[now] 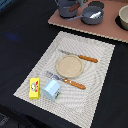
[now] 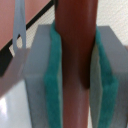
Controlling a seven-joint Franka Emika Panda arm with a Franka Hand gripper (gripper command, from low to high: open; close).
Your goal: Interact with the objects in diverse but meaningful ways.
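In the wrist view my gripper (image 2: 76, 80) is shut on a reddish-brown handle (image 2: 75, 35), which runs straight between the teal pads (image 2: 52, 75). In the exterior view the handle (image 1: 74, 7) shows at the top edge against a grey shape (image 1: 65, 7) that I cannot tell apart as gripper or pot. A dark grey frying pan (image 1: 93, 15) lies beside it on the pink board. The yellow box (image 1: 34, 88) and pale blue carton (image 1: 51, 89) stand on the placemat's near corner. The white-and-blue tube is out of view.
A beige placemat (image 1: 95, 75) holds a round wooden plate (image 1: 69, 65), a knife (image 1: 80, 56) and a fork (image 1: 67, 80) with orange handles. A pink board (image 1: 107, 30) at the back carries the pans and a bowl (image 1: 123, 17). A thin metal strip (image 2: 19, 30) shows in the wrist view.
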